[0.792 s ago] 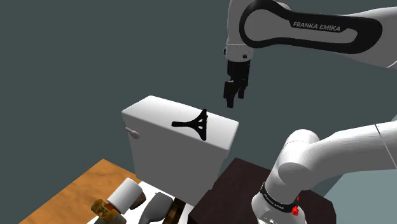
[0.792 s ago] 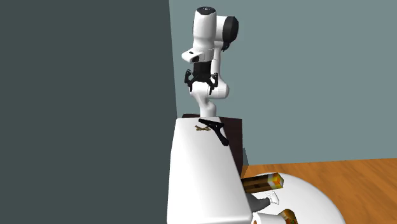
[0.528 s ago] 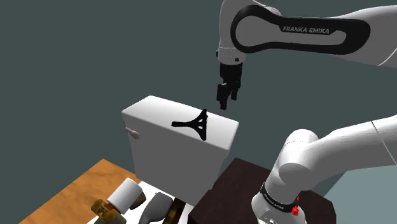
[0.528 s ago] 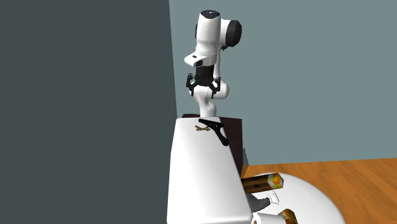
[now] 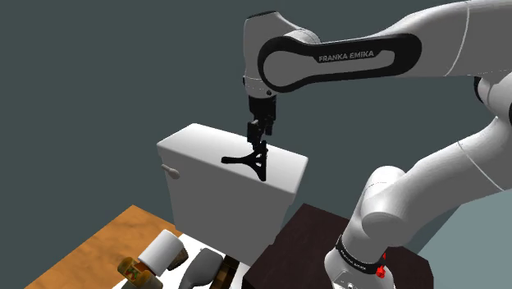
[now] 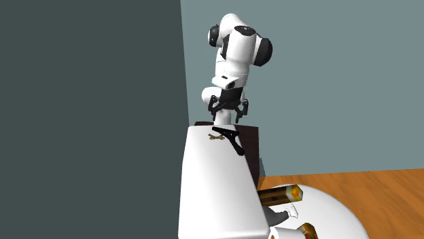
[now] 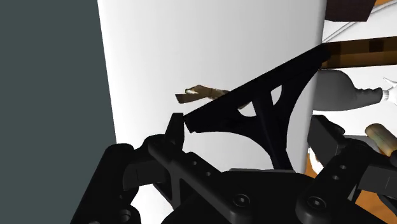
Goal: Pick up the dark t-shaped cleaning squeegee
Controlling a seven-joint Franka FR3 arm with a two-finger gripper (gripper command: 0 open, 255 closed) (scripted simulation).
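A black T-shaped squeegee (image 5: 250, 159) lies flat on the white lid of a toilet tank (image 5: 201, 148), near the lid's end closest to the arm. My gripper (image 5: 260, 136) hangs just above it, pointing down, open. In the second exterior view the gripper (image 6: 227, 119) stands over the squeegee (image 6: 231, 140) with its fingers spread. In the wrist view the squeegee (image 7: 261, 105) lies between the two black fingers (image 7: 174, 129), which do not touch it.
A small brown scrap (image 7: 200, 94) lies on the lid beside the squeegee. The tank backs onto a dark wall. Below it, a paper roll (image 5: 164, 250) and bottles (image 5: 201, 267) lie on the toilet's closed white seat lid over wooden floor. My dark brown stand (image 5: 299, 238) adjoins the tank.
The arm has swung toward the shoulder view's left and come down. The gripper, earlier off past the lid's edge and higher, now hangs right over the squeegee, which has not moved.
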